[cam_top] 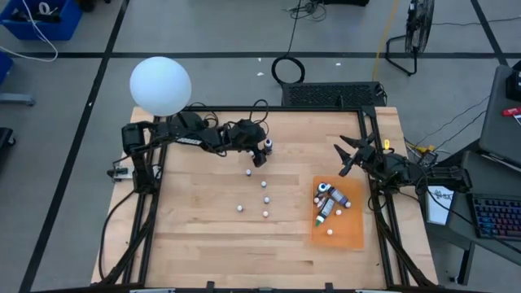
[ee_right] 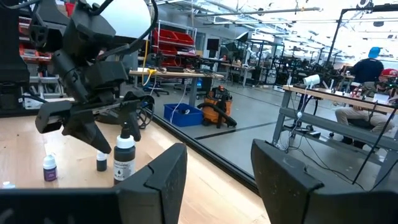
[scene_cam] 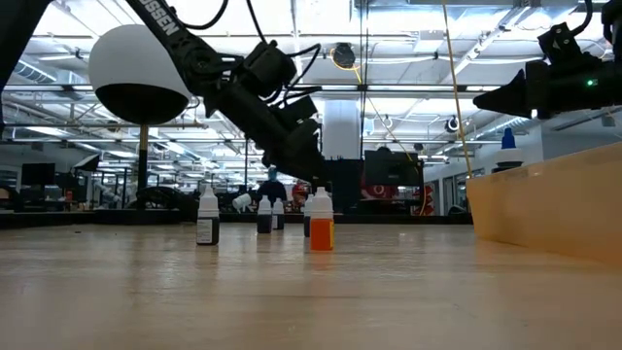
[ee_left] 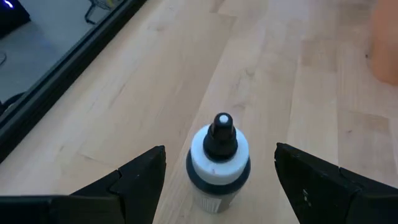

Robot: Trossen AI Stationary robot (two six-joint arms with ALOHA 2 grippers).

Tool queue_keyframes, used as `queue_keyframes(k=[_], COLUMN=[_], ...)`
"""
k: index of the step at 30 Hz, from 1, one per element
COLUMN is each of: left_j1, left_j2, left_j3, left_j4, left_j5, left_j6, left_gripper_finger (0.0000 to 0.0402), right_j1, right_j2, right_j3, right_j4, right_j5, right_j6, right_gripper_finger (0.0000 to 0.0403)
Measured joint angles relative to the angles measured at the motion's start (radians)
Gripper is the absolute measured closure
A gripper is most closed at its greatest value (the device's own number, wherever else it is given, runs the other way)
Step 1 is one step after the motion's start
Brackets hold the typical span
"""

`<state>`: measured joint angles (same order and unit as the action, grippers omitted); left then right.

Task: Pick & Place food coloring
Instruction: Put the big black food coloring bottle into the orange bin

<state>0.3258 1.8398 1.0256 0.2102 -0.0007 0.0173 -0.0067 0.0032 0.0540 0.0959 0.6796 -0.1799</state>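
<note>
A dark-bodied food coloring bottle [ee_left: 219,155] with a white cap and black tip stands upright on the wooden table [cam_top: 203,236]. It also shows in the high view [cam_top: 267,146]. My left gripper [cam_top: 261,155] is open; its fingers stand on either side of the bottle with gaps showing. Several tiny bottles [cam_top: 264,198] stand on their bases mid-table. Several more bottles [cam_top: 330,199] lie in the orange bin [cam_top: 352,229]. My right gripper [cam_top: 343,159] is open and empty, above the table at the bin's far edge.
A large white ball [cam_top: 160,85] sits at the far left corner over the left arm's base. A dark frame [cam_top: 326,96] runs along the far edge of the table. In the low view the tiny bottles [scene_cam: 321,226] stand in a loose cluster. Bare wood lies at the near left.
</note>
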Motion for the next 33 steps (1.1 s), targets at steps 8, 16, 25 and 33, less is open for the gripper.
queue_keyframes(k=[8, 16, 25, 33], left_j1=[0.001, 0.002, 0.002, 0.000], left_j2=[-0.004, -0.004, -0.004, -0.004], left_j3=[0.000, 0.000, 0.000, 0.000], left_j4=[0.018, 0.009, 0.011, 0.011], left_j5=[-0.008, -0.008, -0.008, 0.000], left_j6=[-0.003, -0.001, 0.000, 0.026], left_gripper_finger=[0.0103, 0.0143, 0.0279, 0.0282], right_j1=[0.000, 0.000, 0.000, 0.000], right_j2=[0.000, 0.000, 0.000, 0.000], right_j3=[0.000, 0.000, 0.000, 0.000], right_j4=[0.002, 0.003, 0.003, 0.004], right_j5=[0.000, 0.000, 0.000, 0.000], right_j6=[0.000, 0.000, 0.000, 0.000], right_gripper_finger=[0.0236, 0.0236, 0.0236, 0.0236])
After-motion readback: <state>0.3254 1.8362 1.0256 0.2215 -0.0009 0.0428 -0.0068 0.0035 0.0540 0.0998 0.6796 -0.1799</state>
